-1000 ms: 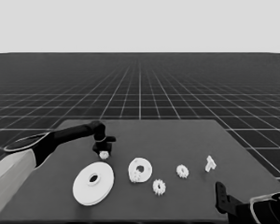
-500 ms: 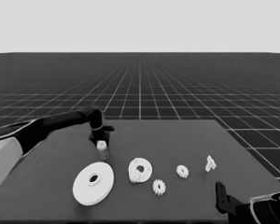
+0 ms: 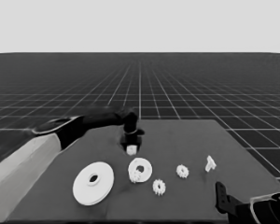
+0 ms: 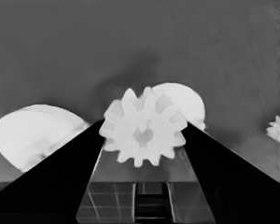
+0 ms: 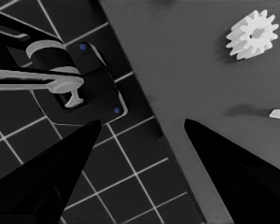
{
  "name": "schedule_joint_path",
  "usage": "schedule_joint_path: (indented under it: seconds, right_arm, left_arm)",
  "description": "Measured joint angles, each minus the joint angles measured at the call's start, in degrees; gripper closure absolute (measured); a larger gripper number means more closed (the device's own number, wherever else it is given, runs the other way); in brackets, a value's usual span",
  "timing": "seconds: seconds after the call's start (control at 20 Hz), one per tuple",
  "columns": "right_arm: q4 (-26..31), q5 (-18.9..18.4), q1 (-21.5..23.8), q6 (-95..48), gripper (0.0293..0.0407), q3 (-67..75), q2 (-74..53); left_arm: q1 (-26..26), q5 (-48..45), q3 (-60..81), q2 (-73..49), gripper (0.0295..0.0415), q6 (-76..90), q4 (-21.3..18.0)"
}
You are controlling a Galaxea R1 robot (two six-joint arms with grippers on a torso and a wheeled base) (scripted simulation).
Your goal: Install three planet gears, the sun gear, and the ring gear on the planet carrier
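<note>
Carrying a small gear [image 4: 143, 127] clamped between its fingers, the left gripper [image 3: 131, 145] has swung right toward the smaller round part [image 3: 140, 169]. Right gripper [image 5: 140, 135] waits open at the table's [image 3: 186, 140] near right corner.

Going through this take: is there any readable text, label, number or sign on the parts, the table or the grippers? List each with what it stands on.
None: no words, numbers, brands or signs show in any view.
The gear held by the left gripper, the larger round part, the smaller round part, the table and the parked right gripper are all unmarked.
</note>
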Motion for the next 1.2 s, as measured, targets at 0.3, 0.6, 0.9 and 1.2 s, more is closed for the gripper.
schedule_joint_path:
  seconds: [0.3, 0.6, 0.9, 1.2]
  right_arm:
    - [0.0, 0.0, 0.0, 0.0, 0.0315, 0.0, 0.0]
    - [0.0, 0.0, 0.0, 0.0, 0.0315, 0.0, 0.0]
    - [0.0, 0.0, 0.0, 0.0, 0.0315, 0.0, 0.0]
    - [0.0, 0.0, 0.0, 0.0, 0.0315, 0.0, 0.0]
  left_arm:
    - [0.0, 0.1, -3.5, 3.8, 0.0398, -0.5, 0.1]
    - [7.6, -3.9, -10.3, 6.2, 0.0398, 3.2, 6.8]
    - [8.2, -4.2, -10.7, 6.3, 0.0339, 3.4, 7.1]
    - [8.2, -4.2, -10.8, 6.3, 0.0326, 3.4, 7.1]
